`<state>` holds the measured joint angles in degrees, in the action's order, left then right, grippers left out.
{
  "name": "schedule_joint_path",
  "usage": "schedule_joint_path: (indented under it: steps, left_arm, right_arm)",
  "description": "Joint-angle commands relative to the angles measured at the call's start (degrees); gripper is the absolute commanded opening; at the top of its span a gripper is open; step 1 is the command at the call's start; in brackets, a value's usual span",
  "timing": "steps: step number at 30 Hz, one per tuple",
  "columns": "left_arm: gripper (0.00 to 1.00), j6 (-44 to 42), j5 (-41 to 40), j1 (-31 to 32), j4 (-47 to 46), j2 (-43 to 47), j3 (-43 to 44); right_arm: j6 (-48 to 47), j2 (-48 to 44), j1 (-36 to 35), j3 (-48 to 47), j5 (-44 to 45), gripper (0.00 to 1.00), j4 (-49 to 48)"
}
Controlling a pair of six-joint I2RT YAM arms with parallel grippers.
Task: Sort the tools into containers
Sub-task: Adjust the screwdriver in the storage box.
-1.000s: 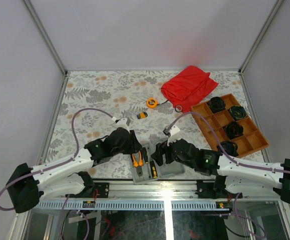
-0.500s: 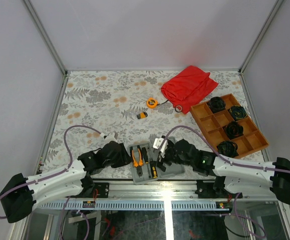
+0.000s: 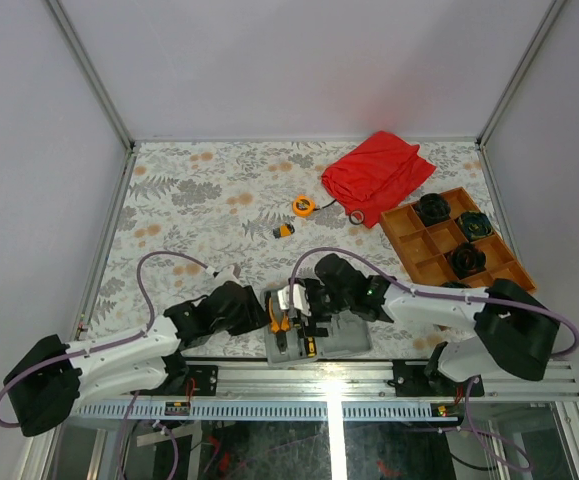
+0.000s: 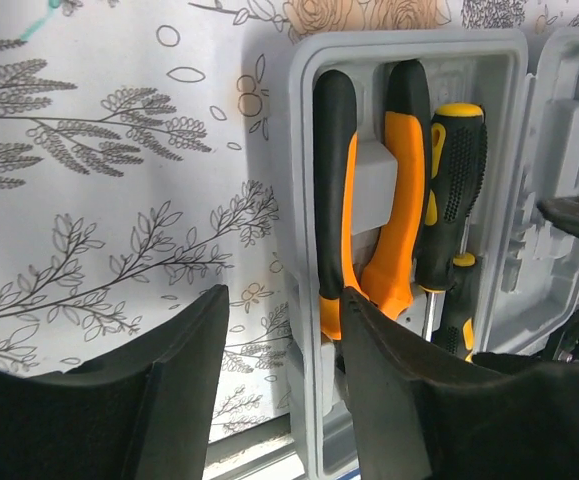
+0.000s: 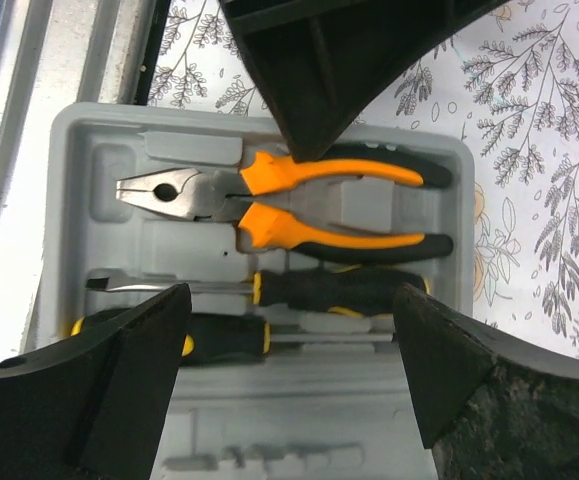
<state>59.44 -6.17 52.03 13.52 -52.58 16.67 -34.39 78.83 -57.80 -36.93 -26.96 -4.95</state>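
Hovering low over the flat grey plastic case [image 3: 344,338] at the near edge of the floral-patterned table [image 3: 189,200], both grippers carry nothing. The left gripper [image 4: 285,320] has its two black fingers [image 4: 184,380] partly spread, with a clear gap between them. They straddle the left wall of the case's left tray [image 4: 304,150]: one finger is over the floral surface, the other over the tray at the jaw end of the orange-handled pliers [image 5: 319,172]. That finger hides the spot, so I cannot tell whether it touches the pliers; nothing is clamped in the gap.

The right gripper [image 5: 289,330] is spread wide above the same tray. Its black fingers [image 5: 129,390] stand well apart on either side of the wrist view, closed on nothing and touching nothing that I can see.

The pliers lie flat in their moulded recess. Just beside them are two short screwdrivers with black-and-yellow handles [image 5: 339,290], parallel to the pliers.

Out on the table, well apart from the case, are the round orange tape measure [image 3: 303,206] and, nearer the arms, the tiny orange-black piece [image 3: 284,230]. A crumpled red cloth [image 3: 379,172] lies at the far right. Beside it is the orange-brown divided tray [image 3: 424,262], holding black round parts [image 3: 469,258].
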Motion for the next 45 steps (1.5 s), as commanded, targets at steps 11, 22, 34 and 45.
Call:
schedule_joint_path:
  steps: [11,22,34,45]
  left_arm:
    - [0.46,-1.5,-0.2,-0.2,-0.9,-6.2,1.3]
    - [0.46,-1.6,-0.1,-0.1,-0.9,-7.1,1.2]
    - [0.46,-1.6,-0.2,-0.2,-0.6,-7.1,1.4]
    - [0.45,-2.1,-0.8,-0.2,0.7,-7.2,1.4]
  right_arm:
    - [-5.3,10.8,6.7,-12.2,-9.2,0.89,9.7]
    - [-0.4,11.4,7.3,-10.5,-4.9,1.00,8.1]
    - [-0.7,14.0,7.9,-10.9,-3.0,0.99,8.3]
    - [0.6,12.7,8.6,-10.5,1.5,0.92,5.8]
